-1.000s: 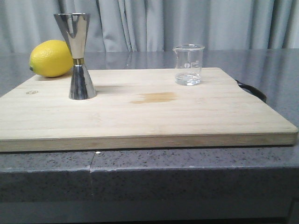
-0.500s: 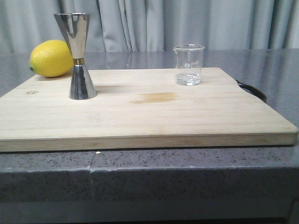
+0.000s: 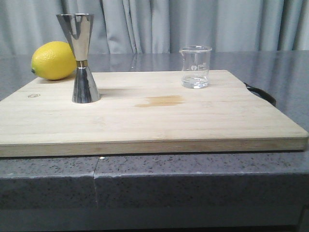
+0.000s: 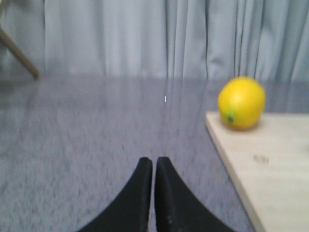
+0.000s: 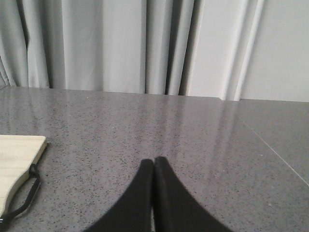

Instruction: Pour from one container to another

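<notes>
The clear glass beaker [image 3: 195, 66] stands upright at the back right of the wooden cutting board [image 3: 145, 121], with a little clear liquid in its bottom. The steel hourglass jigger [image 3: 82, 58] with a gold waist band stands upright at the board's back left. Neither gripper shows in the front view. My left gripper [image 4: 154, 163] is shut and empty over the grey counter, left of the board's edge. My right gripper [image 5: 154, 162] is shut and empty over the counter, right of the board.
A yellow lemon [image 3: 53, 60] rests at the board's back left corner, behind the jigger; the lemon [image 4: 241, 103] also shows in the left wrist view. A black strap handle [image 3: 260, 93] hangs at the board's right end. Grey curtains [image 3: 193, 24] close the back.
</notes>
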`<state>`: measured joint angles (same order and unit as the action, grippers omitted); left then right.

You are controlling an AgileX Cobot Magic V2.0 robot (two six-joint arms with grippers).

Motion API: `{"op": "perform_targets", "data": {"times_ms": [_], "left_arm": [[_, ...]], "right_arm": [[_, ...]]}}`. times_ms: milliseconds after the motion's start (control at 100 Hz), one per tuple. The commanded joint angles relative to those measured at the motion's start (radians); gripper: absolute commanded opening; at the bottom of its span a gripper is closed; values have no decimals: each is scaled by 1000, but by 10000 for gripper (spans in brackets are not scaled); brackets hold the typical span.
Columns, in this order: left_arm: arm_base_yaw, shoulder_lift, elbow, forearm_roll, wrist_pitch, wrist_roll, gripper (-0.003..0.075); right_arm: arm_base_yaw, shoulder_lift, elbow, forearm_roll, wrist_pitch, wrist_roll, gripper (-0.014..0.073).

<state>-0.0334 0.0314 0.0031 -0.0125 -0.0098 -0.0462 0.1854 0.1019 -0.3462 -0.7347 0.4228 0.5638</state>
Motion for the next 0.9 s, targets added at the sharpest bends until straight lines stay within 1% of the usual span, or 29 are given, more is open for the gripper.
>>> {"op": "perform_targets", "data": {"times_ms": [0, 50, 120, 250, 450, 580, 890], "left_arm": [[-10, 7, 33, 23, -128, -18, -20], [-10, 7, 36, 27, -137, -18, -20], [-10, 7, 36, 33, -116, -18, -19], [-10, 7, 36, 91, -88, -18, -20], [-10, 7, 36, 89, -91, -18, -20], [-10, 7, 36, 45, -89, -18, -20], [-10, 7, 36, 45, -87, -18, -20]], "right_arm": [[-6, 8, -22, -24, -52, -4, -75], [-6, 8, -22, -24, -52, -4, -75], [-6, 8, -22, -24, -52, -4, -75], [-6, 8, -22, -24, -52, -4, -75], [-6, 8, -22, -24, -52, -4, -75], [-6, 8, -22, -24, -52, -4, -75], [-6, 8, -22, -24, -52, -4, -75]]}}
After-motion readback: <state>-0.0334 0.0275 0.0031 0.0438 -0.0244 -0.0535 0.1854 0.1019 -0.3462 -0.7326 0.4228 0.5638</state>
